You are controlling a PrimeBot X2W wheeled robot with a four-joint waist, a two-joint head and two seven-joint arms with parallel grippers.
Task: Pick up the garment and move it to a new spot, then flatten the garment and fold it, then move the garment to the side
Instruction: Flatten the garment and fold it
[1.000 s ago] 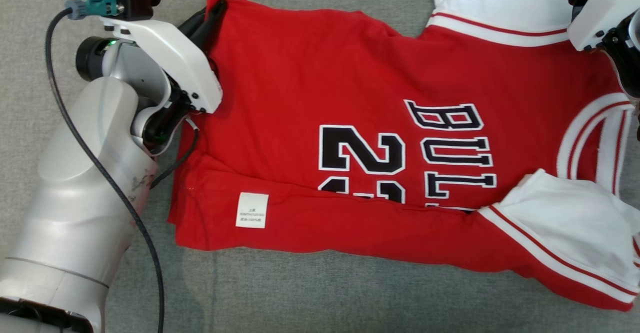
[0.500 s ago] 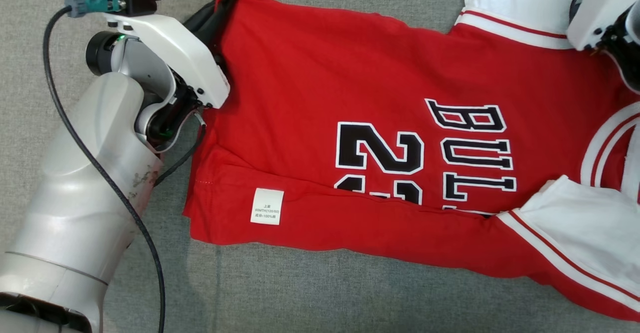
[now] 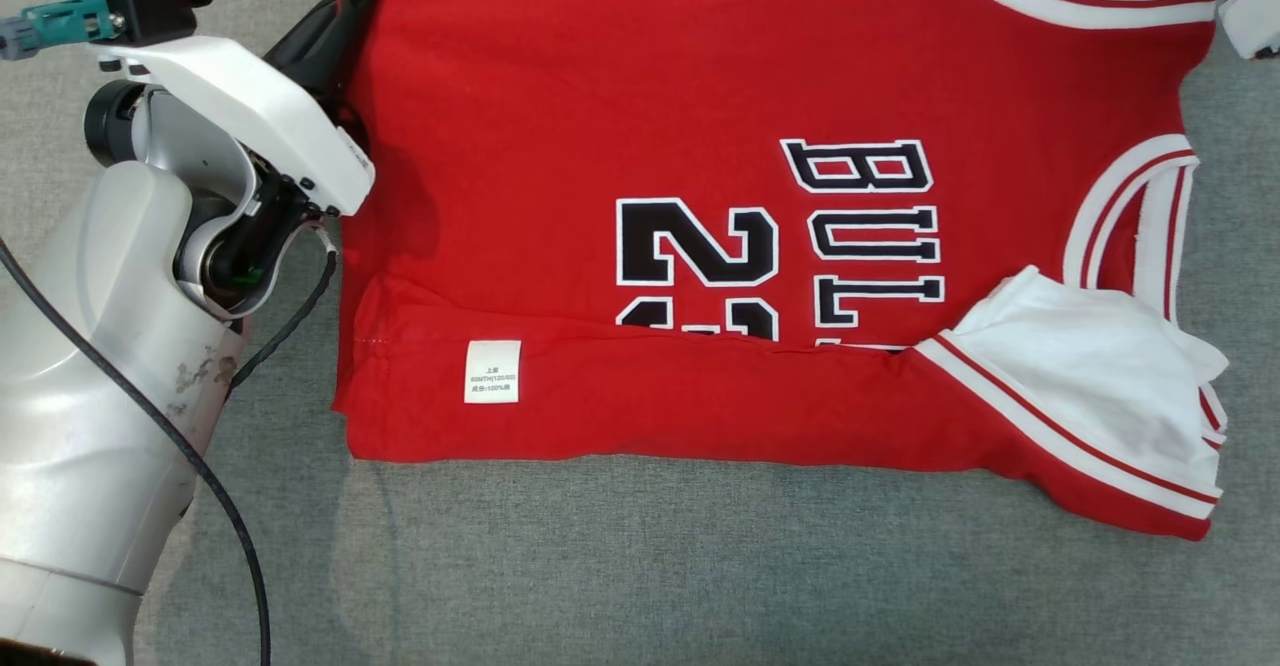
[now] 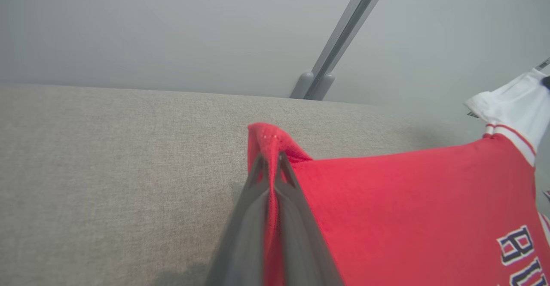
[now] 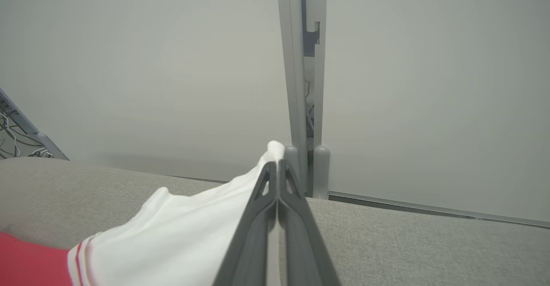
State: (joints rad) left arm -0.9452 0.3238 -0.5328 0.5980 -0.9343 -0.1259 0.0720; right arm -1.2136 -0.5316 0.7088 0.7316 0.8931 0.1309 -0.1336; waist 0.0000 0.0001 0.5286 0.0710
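The jersey [image 3: 700, 76] reads "BUL" and "2". Your left gripper [image 4: 270, 159] pinches its red hem corner; right gripper [image 5: 278, 165], its white sleeve.

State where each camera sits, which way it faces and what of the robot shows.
Head view: above, looking down on the red jersey; left forearm shows.
Left wrist view: along the left jaws, shut on the jersey's hem corner.
Right wrist view: along the right jaws, shut on its white sleeve.
All share the jersey.
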